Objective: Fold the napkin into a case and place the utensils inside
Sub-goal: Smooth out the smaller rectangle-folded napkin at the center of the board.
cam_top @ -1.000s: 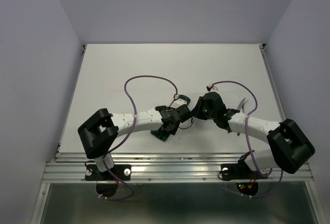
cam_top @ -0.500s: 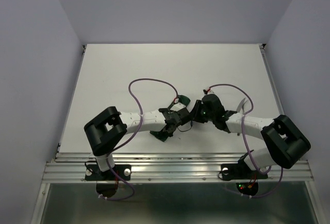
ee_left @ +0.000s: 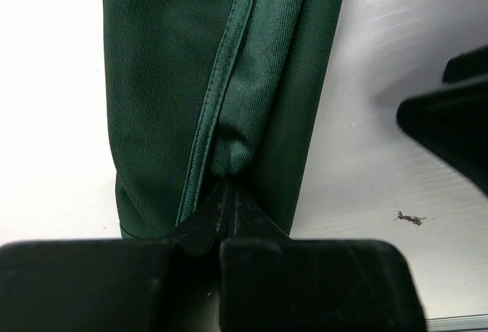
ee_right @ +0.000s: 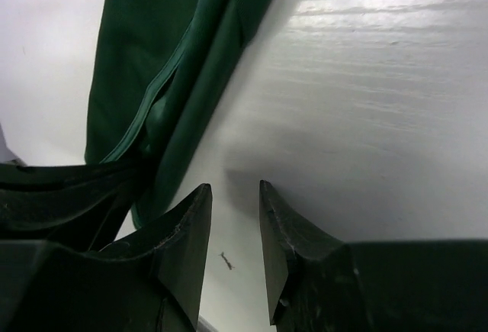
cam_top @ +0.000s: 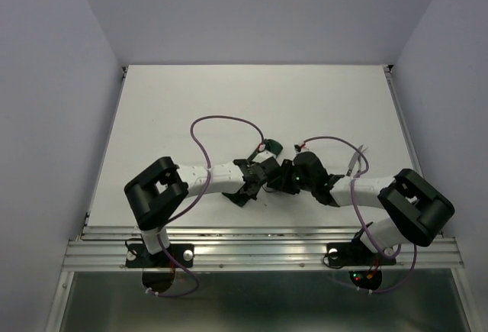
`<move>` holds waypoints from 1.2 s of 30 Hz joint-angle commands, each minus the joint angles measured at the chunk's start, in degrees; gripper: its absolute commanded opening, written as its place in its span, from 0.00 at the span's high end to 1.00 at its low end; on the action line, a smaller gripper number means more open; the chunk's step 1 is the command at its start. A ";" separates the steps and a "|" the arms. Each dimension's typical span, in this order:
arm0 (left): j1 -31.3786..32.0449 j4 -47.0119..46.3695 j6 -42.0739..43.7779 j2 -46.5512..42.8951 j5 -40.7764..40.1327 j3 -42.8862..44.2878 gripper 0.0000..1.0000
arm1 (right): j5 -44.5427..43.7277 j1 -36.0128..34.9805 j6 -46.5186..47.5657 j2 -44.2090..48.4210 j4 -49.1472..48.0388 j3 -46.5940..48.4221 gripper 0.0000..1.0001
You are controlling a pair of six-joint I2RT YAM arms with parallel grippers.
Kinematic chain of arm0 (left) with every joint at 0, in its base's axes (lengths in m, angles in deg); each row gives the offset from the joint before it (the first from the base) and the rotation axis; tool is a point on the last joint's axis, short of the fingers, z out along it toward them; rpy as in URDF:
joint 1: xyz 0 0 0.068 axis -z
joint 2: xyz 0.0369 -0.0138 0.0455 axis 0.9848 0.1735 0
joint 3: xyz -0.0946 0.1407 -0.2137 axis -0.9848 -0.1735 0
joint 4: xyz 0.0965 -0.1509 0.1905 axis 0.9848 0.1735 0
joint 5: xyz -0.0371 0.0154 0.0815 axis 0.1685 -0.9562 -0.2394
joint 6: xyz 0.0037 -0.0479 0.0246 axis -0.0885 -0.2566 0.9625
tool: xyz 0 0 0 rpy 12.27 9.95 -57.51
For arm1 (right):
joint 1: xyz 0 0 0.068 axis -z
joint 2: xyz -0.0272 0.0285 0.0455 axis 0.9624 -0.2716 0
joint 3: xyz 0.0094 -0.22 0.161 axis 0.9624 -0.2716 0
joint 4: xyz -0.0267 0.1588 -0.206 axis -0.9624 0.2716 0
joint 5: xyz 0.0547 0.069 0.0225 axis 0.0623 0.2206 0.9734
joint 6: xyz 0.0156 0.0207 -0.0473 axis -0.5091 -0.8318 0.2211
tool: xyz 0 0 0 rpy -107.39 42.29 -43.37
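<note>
Left wrist: napkin (ee_left: 175, 65) hem pinched in left tool (ee_left: 227, 198).

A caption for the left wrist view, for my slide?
The left jaws, shut, pinch a fold of the green napkin on the white table.

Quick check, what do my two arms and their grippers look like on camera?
The left arm and right arm have white tubular links and bulky black joint housings. A purple cable loops over each. The left gripper and right gripper have matte black wedge-shaped fingers.

loc: robot lab | cues: bare walls (cam_top: 46, 118), white table (cam_top: 191, 95), alu rail (cam_top: 259, 246)
</note>
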 commanded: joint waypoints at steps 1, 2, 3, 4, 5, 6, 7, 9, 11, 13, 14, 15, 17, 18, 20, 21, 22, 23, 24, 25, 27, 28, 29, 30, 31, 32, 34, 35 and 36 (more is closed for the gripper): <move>-1.40 -2.54 1.10 -2.11 2.90 -2.37 1.00 | 0.22 -1.41 -3.24 -0.65 -6.85 -1.14 0.63; -1.66 -2.89 1.19 -2.47 3.86 -2.46 1.00 | 0.04 -1.41 -3.60 -0.65 -7.46 -1.49 0.63; -2.27 -3.68 1.54 -2.99 4.48 -2.63 1.00 | -0.57 -1.41 -3.86 -0.47 -8.60 -1.85 0.63; -2.62 -4.21 1.63 -3.26 5.79 -2.64 1.00 | -0.93 -1.41 -4.39 -0.39 -9.30 -2.63 0.63; -3.32 -5.17 1.72 -3.26 6.42 -2.72 1.00 | -1.36 -1.41 -4.48 -0.21 -10.44 -2.99 0.63; -3.59 -5.53 1.98 -3.52 7.12 -2.64 1.00 | -2.15 -1.41 -4.48 -0.21 -10.98 -3.34 0.62; -3.77 -5.80 1.90 -3.52 7.82 -2.55 1.00 | -2.51 -1.93 -4.13 -0.21 -11.59 -3.78 0.62; -4.56 -6.85 1.89 -3.44 8.88 -2.37 1.00 | -3.12 -1.94 -3.43 -0.47 -12.03 -3.87 0.62; -5.26 -7.47 1.89 -3.35 10.63 -2.37 1.00 | -3.65 -1.94 -2.29 -0.73 -11.68 -3.61 0.62; -6.32 -8.43 1.72 -3.35 12.30 -2.29 1.00 | -3.83 -1.94 -1.06 -0.82 -11.68 -3.34 0.62; -6.67 -9.13 1.63 -3.35 13.01 -2.46 1.00 | -4.00 -1.94 -0.62 -0.74 -11.42 -3.26 0.62; -7.28 -9.40 1.63 -3.35 14.14 -2.55 1.00 | -4.61 -1.94 0.26 -0.65 -11.16 -3.17 0.62; -7.81 -10.01 1.37 -3.44 14.94 -2.90 1.00 | -4.80 -1.94 0.88 -0.47 -10.37 -2.91 0.62; -8.07 -10.45 1.37 -3.52 15.38 -3.07 1.00 | -6.36 -1.94 1.23 -0.56 -9.93 -2.73 0.62; -8.69 -10.89 1.37 -3.61 16.70 -3.25 1.00 | -6.29 -1.94 1.23 -0.73 -10.10 -2.73 0.62; -8.87 -11.33 1.37 -3.70 17.05 -3.51 1.00 | -6.12 -1.94 1.23 -0.91 -10.54 -2.64 0.61; -9.13 -11.51 1.37 -3.87 17.84 -3.51 1.00 | -5.94 -2.46 0.97 -1.17 -10.63 -2.55 0.59; -9.48 -11.69 1.45 -3.96 18.11 -3.52 1.00 | -5.76 -2.47 0.79 -1.61 -10.98 -2.55 0.59; -9.66 -11.69 1.46 -4.14 18.29 -3.52 1.00 | -5.59 -2.47 0.62 -1.88 -11.85 -2.55 0.59; -9.75 -11.60 1.54 -4.14 18.37 -3.52 1.00 | -5.50 -2.47 0.18 -2.14 -12.38 -2.55 0.59; -10.01 -11.69 1.72 -4.31 18.64 -3.43 1.00 | -3.76 -2.47 -0.09 -3.36 -13.87 -2.38 0.59; -10.10 -11.69 1.72 -4.49 19.07 -3.34 1.00 | -2.96 -2.47 -0.35 -3.89 -14.23 -2.12 0.59; -10.19 -11.77 1.81 -4.49 19.25 -3.34 1.00 | -2.60 -2.47 -0.44 -4.60 -15.02 -1.59 0.60; -10.27 -11.86 1.72 -4.66 19.34 -3.25 1.00 | -2.16 -2.47 -0.44 -5.21 -15.29 -1.24 0.60; -10.45 -11.78 1.89 -4.75 19.60 -3.25 1.00 | -1.64 -2.47 -0.53 -6.52 -15.46 -0.80 0.60; -10.62 -11.78 1.89 -4.75 19.69 -3.16 1.00 | -1.46 -2.99 -0.61 -7.06 -15.72 -0.53 0.60; -10.89 -11.78 1.89 -5.19 20.22 -3.16 1.00 | -0.76 -2.99 -0.88 -8.46 -16.52 0.08 0.62; -10.98 -11.86 1.98 -5.37 20.39 -3.25 1.00 | -0.58 -2.99 -0.96 -8.91 -16.78 0.34 0.63; -11.06 -11.78 1.98 -5.72 20.40 -3.25 1.00 | -0.49 -3.52 -1.05 -9.26 -16.87 0.70 0.66</move>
